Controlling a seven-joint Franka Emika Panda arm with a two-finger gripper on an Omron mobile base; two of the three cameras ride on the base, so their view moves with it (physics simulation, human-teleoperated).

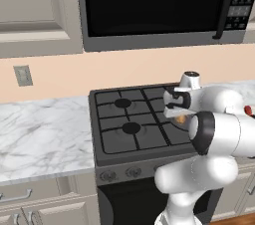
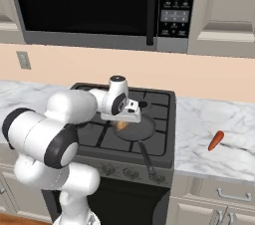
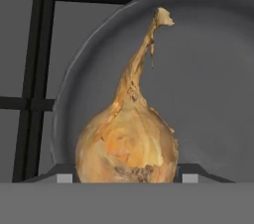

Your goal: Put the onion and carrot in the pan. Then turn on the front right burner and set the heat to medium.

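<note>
Gripper (image 2: 121, 124) fingers pinching onion (image 3: 127, 144), hanging over pan (image 2: 133, 128) on stove (image 1: 112, 119), carrot (image 2: 215, 140) lying on counter (image 2: 209, 124)

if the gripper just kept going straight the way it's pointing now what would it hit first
The gripper is shut on the onion and points down at the pan. Going straight on, the onion would probably meet the pan's floor first, though the gap between them is hard to judge.
</note>
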